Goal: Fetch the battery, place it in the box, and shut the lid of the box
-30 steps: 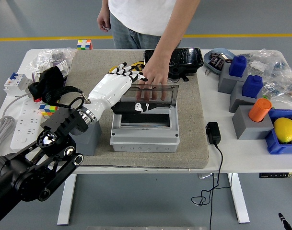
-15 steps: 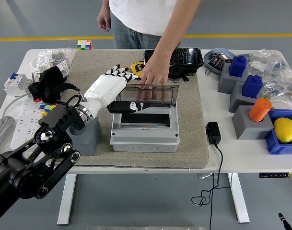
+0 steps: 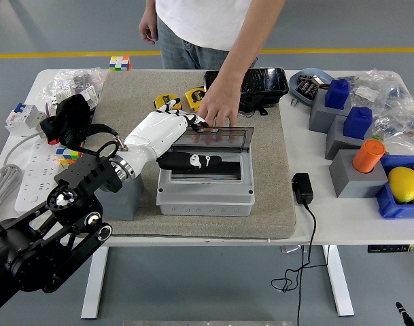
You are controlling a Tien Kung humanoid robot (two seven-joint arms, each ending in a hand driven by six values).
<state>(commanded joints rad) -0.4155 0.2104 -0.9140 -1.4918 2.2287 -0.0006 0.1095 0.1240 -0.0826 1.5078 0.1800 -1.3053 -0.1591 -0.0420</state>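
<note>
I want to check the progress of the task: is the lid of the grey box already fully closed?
No, the transparent lid stands raised over the open grey box, with a person's hand on its top edge and the robot's left hand beside it.

floor [image 3: 57,34]: grey, yellow line [image 3: 71,53] | white table [image 3: 342,227] on white legs | even light

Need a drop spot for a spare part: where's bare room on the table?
Free: mat strip right of the grey box, toward the black adapter; mat's far-left corner near the tape measures. Crowded: right side with grey blocks and blue bin; left edge with power strip.
</note>
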